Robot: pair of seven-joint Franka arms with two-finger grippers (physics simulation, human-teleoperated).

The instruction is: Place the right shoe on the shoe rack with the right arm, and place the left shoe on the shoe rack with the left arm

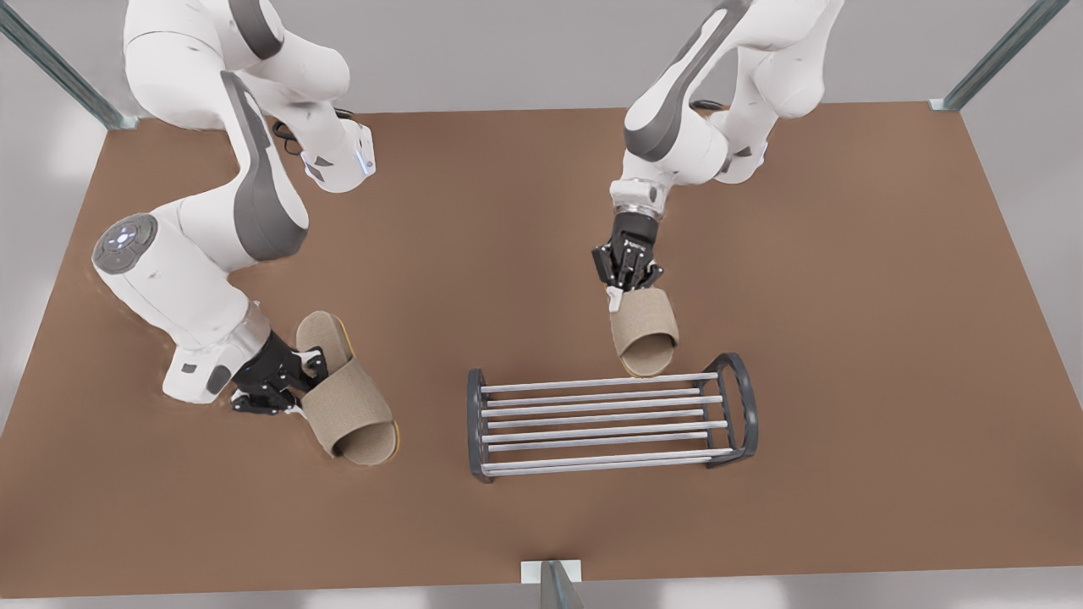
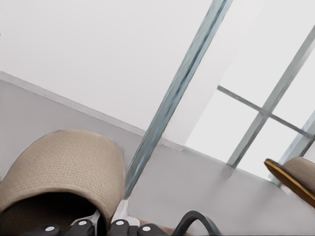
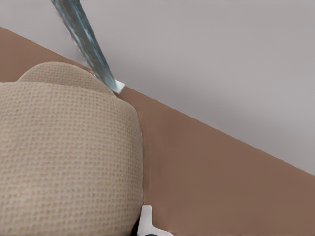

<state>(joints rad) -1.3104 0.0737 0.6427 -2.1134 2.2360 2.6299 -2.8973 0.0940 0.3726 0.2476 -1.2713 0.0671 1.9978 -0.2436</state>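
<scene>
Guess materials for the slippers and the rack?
Left slipper in the left gripper, right slipper in the right gripper: matte beige woven fabric, weave visible; soles look like yellowish rubber or foam. Shoe rack: likely metal, with dark-grey painted frames and silvery glossy bars.

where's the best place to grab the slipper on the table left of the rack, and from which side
Probably the thin sole edge beside the heel end of the strap, coming from the front view's left, where the right gripper sits. The flat sole suits a pinch; the strap is bulky. The left gripper holds the other slipper by the rack.
</scene>
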